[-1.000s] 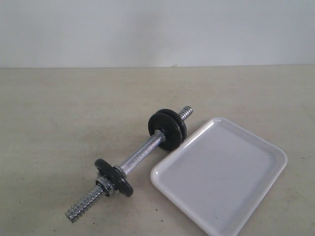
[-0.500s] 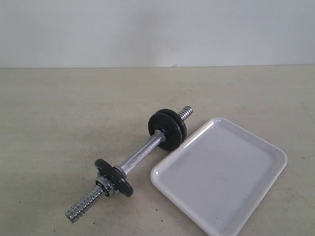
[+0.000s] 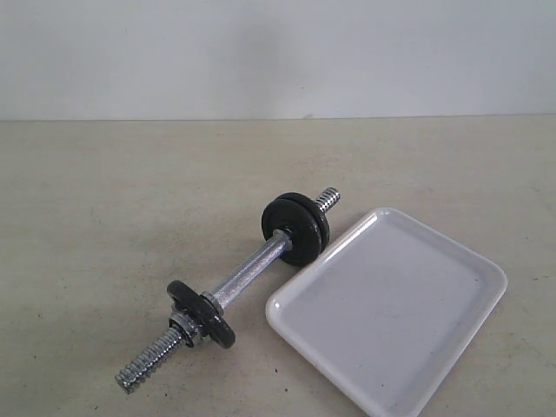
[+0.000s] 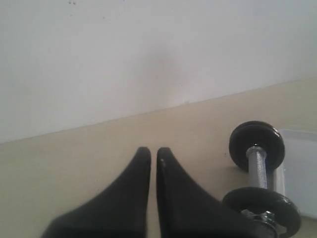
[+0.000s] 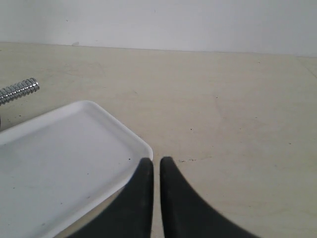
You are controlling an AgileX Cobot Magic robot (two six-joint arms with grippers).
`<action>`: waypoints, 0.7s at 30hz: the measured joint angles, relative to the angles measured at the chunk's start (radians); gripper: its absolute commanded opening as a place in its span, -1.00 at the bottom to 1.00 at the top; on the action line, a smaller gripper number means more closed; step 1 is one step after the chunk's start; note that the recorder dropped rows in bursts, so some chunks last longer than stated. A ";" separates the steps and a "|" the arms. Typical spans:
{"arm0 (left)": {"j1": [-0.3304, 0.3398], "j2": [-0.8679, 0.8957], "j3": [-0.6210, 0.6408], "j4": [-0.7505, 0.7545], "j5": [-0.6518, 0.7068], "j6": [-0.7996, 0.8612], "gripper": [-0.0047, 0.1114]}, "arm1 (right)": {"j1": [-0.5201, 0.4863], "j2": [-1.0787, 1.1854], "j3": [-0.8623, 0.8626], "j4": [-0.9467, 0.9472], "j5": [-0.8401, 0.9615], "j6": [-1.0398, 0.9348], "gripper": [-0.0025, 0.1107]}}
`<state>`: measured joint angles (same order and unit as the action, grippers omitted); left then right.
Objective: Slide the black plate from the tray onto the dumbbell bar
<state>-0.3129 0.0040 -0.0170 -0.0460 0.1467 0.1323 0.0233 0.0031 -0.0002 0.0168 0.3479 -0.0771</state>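
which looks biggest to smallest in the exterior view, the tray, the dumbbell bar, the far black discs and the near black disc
1. tray: most area by far
2. dumbbell bar: long but thin
3. far black discs
4. near black disc: sits closer to the camera but is angled, so it looks smaller

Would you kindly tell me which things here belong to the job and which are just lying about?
Job: dumbbell bar; white tray; black discs threaded on the bar.
Lying about: nothing visible apart from the table itself.
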 measured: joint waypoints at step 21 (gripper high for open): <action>0.247 -0.001 0.013 0.001 0.193 -0.019 -0.84 | 0.000 0.000 0.000 0.004 0.002 0.000 -0.89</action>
<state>-0.0655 0.0031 -0.0037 -0.0453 0.3398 0.1136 0.0233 0.0031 -0.0002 0.0206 0.3499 -0.0771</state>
